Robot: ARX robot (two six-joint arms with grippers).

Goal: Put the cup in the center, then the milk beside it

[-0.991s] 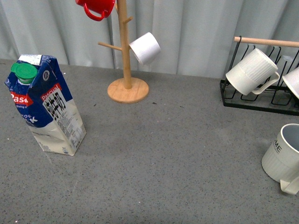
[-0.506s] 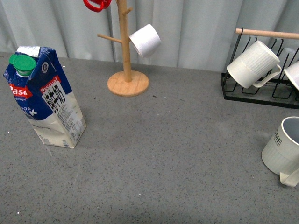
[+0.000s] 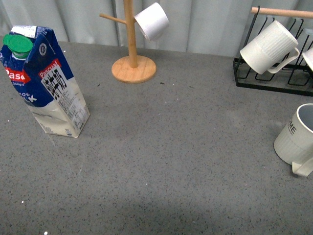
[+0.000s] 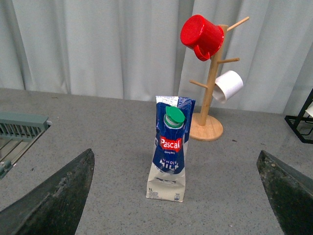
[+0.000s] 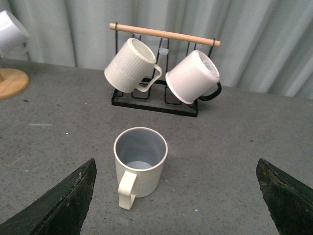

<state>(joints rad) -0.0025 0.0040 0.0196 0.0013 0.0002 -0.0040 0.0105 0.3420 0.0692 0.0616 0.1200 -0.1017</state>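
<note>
While the left gripper (image 4: 175,164) hangs spread wide and empty facing the milk (image 3: 46,83), upright at the left of the table (image 3: 171,161), neither item occupies the centre. At far right the cup (image 3: 298,142) stands upright, its handle toward the right gripper (image 5: 176,164), likewise agape and holding nothing. Step one looks unstarted; next, that gripper must descend and clasp the cup.

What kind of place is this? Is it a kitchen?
Probably a pretend kitchen counter set up for practice: a grey speckled worktop with a wooden mug tree, a wire mug rack and a milk carton, but plain curtains behind.
</note>
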